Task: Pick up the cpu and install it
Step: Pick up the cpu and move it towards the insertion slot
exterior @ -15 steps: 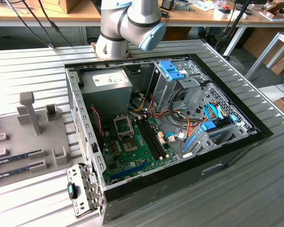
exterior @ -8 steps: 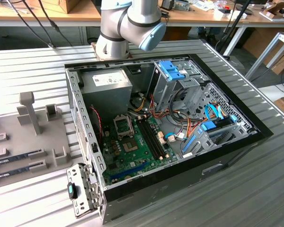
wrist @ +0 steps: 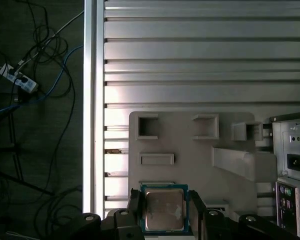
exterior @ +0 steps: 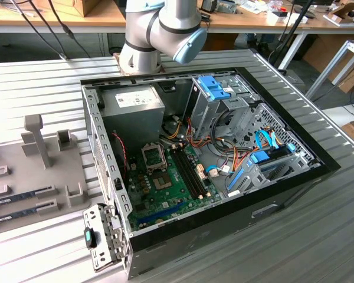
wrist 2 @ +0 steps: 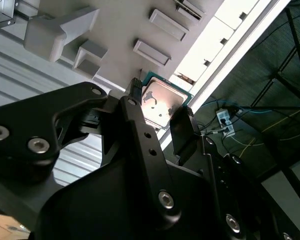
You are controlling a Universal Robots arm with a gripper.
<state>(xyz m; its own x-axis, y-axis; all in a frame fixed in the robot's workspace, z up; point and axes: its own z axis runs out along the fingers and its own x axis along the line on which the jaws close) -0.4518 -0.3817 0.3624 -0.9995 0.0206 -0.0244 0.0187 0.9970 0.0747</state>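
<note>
The pincer is clenched on the cpu. One dark finger presses against each of two opposite edges, and the silver top faces up with its green rim showing all round. In the second wrist view the same chip sits between the tips of the pincer, its metal face catching the light.

The chip looks to be held up off the grey holder plate below it, a flat fixture with several shallow pockets and a raised block. That plate lies on the ribbed aluminium bench, near its edge. Past the edge, a power strip and loose cables lie on the dark floor.

In the exterior view the arm rises behind the open computer case, which lies on its side on the bench. The holder plate is just beside the case, towards the exterior view's left. Inside the case is the green motherboard with a metal-framed socket on it. The power supply sits in the corner nearest the arm's base.
</note>
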